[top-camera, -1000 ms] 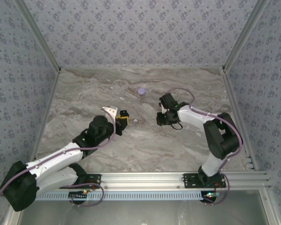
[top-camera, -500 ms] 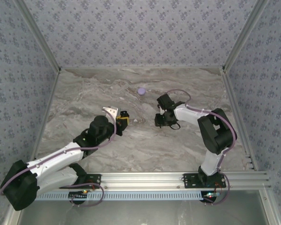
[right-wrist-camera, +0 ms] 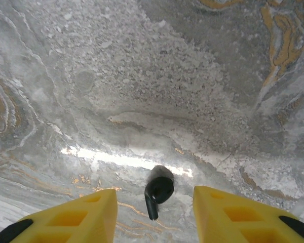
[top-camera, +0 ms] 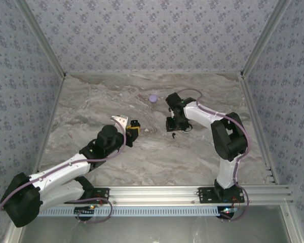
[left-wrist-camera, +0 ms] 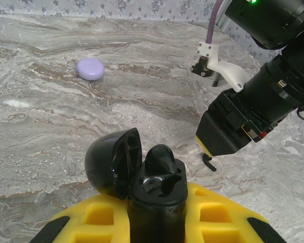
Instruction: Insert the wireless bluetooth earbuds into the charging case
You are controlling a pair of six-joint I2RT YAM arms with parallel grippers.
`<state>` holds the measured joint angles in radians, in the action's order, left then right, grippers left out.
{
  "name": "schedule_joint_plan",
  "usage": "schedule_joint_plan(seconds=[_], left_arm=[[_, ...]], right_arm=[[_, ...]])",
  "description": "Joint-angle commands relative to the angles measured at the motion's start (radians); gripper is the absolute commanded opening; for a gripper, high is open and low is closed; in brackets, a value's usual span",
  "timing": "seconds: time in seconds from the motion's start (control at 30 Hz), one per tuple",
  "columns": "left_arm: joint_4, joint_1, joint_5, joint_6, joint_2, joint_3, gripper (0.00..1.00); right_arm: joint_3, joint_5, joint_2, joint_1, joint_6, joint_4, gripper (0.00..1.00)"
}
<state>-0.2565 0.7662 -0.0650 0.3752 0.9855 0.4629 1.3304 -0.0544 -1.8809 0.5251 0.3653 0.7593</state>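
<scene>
Now, left end effector (left-wrist-camera: 157,215) clenches charging case (left-wrist-camera: 142,177), right end effector (right-wrist-camera: 154,202) gapes over earbud (right-wrist-camera: 158,190), lilac disc (left-wrist-camera: 90,68) well apart.

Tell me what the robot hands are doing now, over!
Left gripper shut on small round black charging case, lid open. Right gripper open above tiny black earbud lying on marble table. Pale lilac disc well aside, nothing in the way.
</scene>
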Motion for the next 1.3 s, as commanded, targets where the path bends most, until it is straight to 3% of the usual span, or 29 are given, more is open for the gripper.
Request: schedule_joint_plan(seconds=[0.0, 0.17, 1.27], left_arm=[[-0.011, 0.005, 0.009, -0.009, -0.008, 0.039, 0.15], [-0.011, 0.007, 0.009, -0.012, -0.010, 0.039, 0.15], [-0.003, 0.010, 0.002, -0.005, -0.018, 0.037, 0.15]], right_arm=[[0.049, 0.024, -0.039, 0.005, -0.008, 0.122, 0.42], [0.091, 0.017, -0.087, 0.012, -0.014, 0.161, 0.38], [0.151, 0.032, -0.181, 0.036, -0.012, 0.173, 0.34]])
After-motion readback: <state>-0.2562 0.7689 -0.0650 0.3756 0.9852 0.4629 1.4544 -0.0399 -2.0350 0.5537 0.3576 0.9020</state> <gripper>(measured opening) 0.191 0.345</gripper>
